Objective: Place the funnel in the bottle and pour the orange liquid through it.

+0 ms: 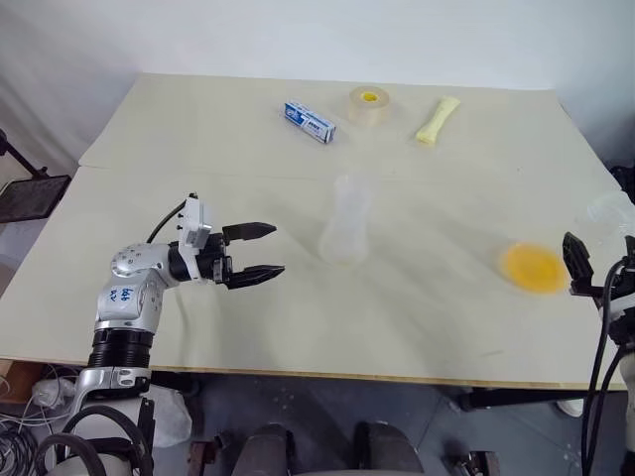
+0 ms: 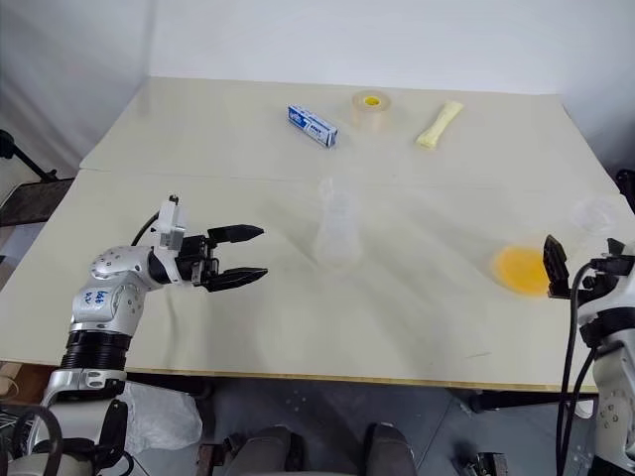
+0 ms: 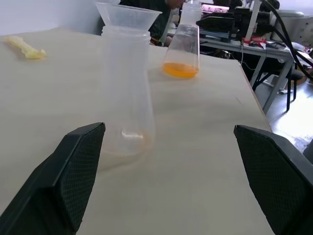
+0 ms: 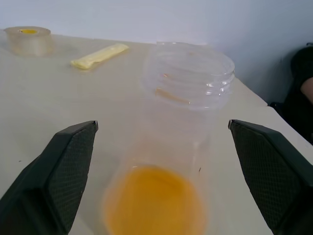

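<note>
Funnel (image 3: 128, 15) already sits in the bottle (image 1: 346, 230) mid-surface, so the right claw (image 4: 161, 147), wide open around the orange liquid's (image 1: 535, 268) cup, should close squarely below its rim; left claw (image 1: 250, 253) open.

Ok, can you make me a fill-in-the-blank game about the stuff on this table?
1. The funnel sits in the neck of the clear ____.
2. The liquid in the wide-mouthed cup is coloured ____.
3. Both the left end effector and the right end effector have their fingers ____.
4. The little box at the far side of the table is blue and ____.

Missing words: bottle; orange; open; white
</note>
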### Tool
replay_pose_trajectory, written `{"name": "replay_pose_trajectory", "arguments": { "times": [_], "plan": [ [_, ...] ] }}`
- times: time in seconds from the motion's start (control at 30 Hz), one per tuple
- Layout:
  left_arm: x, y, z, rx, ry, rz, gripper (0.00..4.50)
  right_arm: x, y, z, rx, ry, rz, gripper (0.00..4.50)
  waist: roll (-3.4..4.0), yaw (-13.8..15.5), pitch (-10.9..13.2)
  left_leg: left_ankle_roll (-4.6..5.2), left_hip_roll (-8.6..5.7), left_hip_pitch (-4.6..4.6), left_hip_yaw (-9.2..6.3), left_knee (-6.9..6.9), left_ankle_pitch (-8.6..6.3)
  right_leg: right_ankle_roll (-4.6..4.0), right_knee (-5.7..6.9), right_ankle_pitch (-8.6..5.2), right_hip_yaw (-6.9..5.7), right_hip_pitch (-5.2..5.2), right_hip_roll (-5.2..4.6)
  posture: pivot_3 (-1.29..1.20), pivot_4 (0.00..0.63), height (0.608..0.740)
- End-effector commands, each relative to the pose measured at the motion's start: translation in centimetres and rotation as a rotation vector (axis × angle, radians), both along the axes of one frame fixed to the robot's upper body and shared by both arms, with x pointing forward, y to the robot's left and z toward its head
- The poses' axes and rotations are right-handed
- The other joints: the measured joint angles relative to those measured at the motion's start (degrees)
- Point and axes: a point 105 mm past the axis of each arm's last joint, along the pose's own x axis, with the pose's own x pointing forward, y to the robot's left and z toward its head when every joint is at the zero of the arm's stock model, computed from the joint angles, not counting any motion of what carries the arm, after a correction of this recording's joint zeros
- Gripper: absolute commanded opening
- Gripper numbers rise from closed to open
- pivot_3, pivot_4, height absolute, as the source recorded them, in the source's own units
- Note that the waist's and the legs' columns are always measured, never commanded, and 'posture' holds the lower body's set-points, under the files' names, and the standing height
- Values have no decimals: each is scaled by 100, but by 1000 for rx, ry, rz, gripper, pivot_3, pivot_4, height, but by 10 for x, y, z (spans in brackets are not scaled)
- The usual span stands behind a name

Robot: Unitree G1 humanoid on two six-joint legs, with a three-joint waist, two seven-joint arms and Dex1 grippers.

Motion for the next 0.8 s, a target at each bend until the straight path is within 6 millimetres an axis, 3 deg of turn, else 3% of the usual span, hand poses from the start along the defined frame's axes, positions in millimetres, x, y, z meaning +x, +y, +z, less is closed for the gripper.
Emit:
{"name": "replay_pose_trajectory", "arguments": {
  "times": [0.03, 0.37, 0.63, 0.73, 0.8],
  "plan": [
    [-3, -5, 11, -15, -51, -19, 4483, 9, -8, 5, -15, -37, -52, 4500, 0, -4, 0, 0, 0, 0, 2, 0, 0, 0, -1, 0, 2, 0, -3, 0, 150, 740],
    [-4, -1, 14, -13, -64, -1, 4483, 32, -16, 11, -6, -87, -73, 4500, 4, -13, 1, 0, 2, -2, -2, -1, 0, 0, -1, 0, -2, 0, -2, 0, 150, 740],
    [-4, -1, 15, -15, -67, 10, 4483, 37, -14, 14, 17, -105, -74, 4500, 5, -15, 2, 0, 8, -4, -5, -1, 0, 0, -1, 0, -3, -1, -5, 0, 150, 740],
    [-4, 0, 14, -14, -67, 11, 4500, 35, -6, 21, 17, -144, -45, 3953, 5, -21, 2, 0, 8, -4, -4, -2, 0, 0, -1, 0, -3, -1, -4, 0, 150, 740],
    [-3, 0, 14, -14, -67, 15, 4500, 34, -2, 26, 18, -159, -40, 3268, 6, -30, 3, 0, 8, -4, -4, -2, 0, 0, -2, 0, -3, -1, -4, 0, 150, 740]
  ]
}}
